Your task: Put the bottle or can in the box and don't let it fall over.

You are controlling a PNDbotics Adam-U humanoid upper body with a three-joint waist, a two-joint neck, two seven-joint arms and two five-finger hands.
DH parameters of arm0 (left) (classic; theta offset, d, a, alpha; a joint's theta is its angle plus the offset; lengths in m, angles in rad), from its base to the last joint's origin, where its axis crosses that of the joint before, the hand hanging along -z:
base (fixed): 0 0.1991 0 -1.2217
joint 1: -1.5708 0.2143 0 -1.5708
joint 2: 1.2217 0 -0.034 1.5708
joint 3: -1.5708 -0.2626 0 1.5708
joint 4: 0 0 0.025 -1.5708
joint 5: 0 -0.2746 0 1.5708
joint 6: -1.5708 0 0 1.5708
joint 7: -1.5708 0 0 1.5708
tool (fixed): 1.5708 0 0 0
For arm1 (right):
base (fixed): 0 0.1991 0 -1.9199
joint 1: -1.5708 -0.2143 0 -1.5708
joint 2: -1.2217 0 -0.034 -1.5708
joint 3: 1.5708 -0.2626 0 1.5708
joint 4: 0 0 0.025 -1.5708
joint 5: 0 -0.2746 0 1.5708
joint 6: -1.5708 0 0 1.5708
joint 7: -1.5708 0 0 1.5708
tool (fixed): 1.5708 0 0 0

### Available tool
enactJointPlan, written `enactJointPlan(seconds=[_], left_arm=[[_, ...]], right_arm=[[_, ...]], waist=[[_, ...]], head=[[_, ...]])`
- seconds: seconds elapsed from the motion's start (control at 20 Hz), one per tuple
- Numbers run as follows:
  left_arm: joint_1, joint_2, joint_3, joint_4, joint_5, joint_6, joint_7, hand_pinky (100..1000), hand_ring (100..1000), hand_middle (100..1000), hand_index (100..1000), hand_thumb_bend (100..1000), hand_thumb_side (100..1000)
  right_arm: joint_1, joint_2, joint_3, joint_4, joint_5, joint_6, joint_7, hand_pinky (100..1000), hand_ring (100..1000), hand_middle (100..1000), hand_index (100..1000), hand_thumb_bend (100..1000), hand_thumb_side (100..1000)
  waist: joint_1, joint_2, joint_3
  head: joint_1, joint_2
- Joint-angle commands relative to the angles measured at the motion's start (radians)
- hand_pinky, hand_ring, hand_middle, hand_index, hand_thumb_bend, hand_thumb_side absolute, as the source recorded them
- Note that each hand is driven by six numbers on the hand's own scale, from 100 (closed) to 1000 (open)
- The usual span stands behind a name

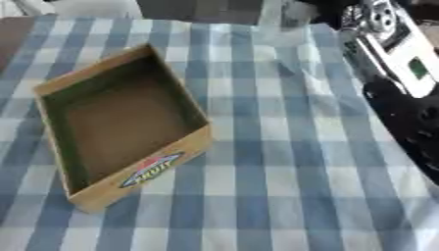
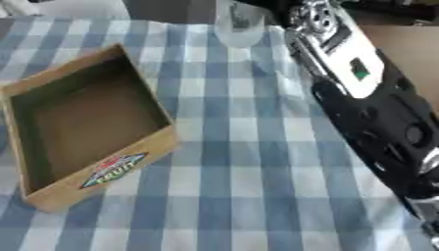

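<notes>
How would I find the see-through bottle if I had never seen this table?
Start at the blue and white checked tablecloth and look past the open cardboard box to the table's far edge. There, beside the top of the robot's black and silver right arm, hangs the clear bottle, held in its gripper. It is the only see-through thing; the box is brown with a colourful label.

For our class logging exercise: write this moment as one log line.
box: empty, left | clear bottle: far edge | right arm: holding bottle
</notes>
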Motion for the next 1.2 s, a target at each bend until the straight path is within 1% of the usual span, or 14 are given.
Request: enactJointPlan(seconds=[0.05, 0.1, 0.15, 0.25, 0.4, 0.6, 0.75, 0.85, 1.0, 1.2], left_arm=[[-0.021, 0.041, -0.005, -0.020, 0.027, -0.028, -0.017, 888, 1000, 699, 671, 100, 600], [-0.025, 0.044, -0.005, -0.020, 0.031, -0.032, -0.022, 910, 1000, 699, 672, 100, 601], [-0.028, 0.046, -0.005, -0.020, 0.030, -0.033, -0.026, 872, 1000, 699, 672, 100, 613], [-0.032, 0.054, -0.003, -0.020, 0.021, -0.039, -0.037, 852, 1000, 697, 673, 100, 635], [-0.042, 0.065, -0.004, -0.020, 0.012, -0.056, -0.055, 845, 1000, 698, 676, 100, 636], [-0.075, 0.063, -0.019, -0.020, 0.042, -0.057, -0.066, 843, 1000, 700, 677, 100, 632], [-0.097, 0.051, -0.030, -0.020, 0.062, -0.053, -0.075, 845, 1000, 704, 676, 100, 619], [-0.094, 0.045, -0.037, -0.020, 0.077, -0.041, -0.073, 848, 1000, 707, 675, 100, 629], [-0.074, 0.056, -0.039, -0.020, 0.082, -0.036, -0.071, 849, 1000, 708, 674, 100, 638], [-0.056, 0.057, -0.032, -0.020, 0.088, -0.037, -0.060, 849, 1000, 706, 672, 100, 618]], right_arm=[[-0.036, 0.022, 0.014, 0.035, -0.006, 0.011, 0.002, 153, 269, 432, 194, 100, 100], [-0.042, 0.035, 0.018, 0.052, -0.019, 0.017, -0.004, 157, 273, 435, 196, 100, 100], [-0.046, 0.042, 0.019, 0.064, -0.030, 0.020, -0.011, 174, 285, 448, 204, 100, 100], [-0.044, 0.047, 0.021, 0.091, -0.045, 0.022, -0.025, 173, 285, 448, 202, 100, 100], [-0.042, 0.056, 0.023, 0.145, -0.066, 0.026, -0.042, 167, 280, 446, 200, 100, 100], [-0.056, 0.076, 0.039, 0.187, -0.080, 0.004, -0.056, 163, 277, 440, 197, 100, 100], [-0.067, 0.090, 0.049, 0.187, -0.096, -0.021, -0.055, 162, 275, 435, 197, 100, 100], [-0.067, 0.089, 0.047, 0.183, -0.109, -0.030, -0.054, 162, 275, 434, 197, 100, 100], [-0.067, 0.086, 0.046, 0.184, -0.126, -0.028, -0.058, 162, 275, 434, 197, 100, 100], [-0.081, 0.090, 0.055, 0.168, -0.141, -0.018, -0.059, 163, 276, 433, 197, 100, 100]], waist=[[0.002, -0.038, 0.012], [0.002, -0.040, 0.020], [0.003, -0.042, 0.027], [0.004, -0.044, 0.046], [0.006, -0.046, 0.076], [0.007, -0.047, 0.116], [0.008, -0.047, 0.140], [0.015, -0.046, 0.160], [0.021, -0.047, 0.193], [0.017, -0.053, 0.210]], head=[[-0.026, 0.014], [-0.034, 0.015], [-0.041, 0.016], [-0.060, 0.017], [-0.092, 0.018], [-0.147, 0.016], [-0.181, 0.012], [-0.206, 0.008], [-0.248, 0.011], [-0.259, 0.021]])
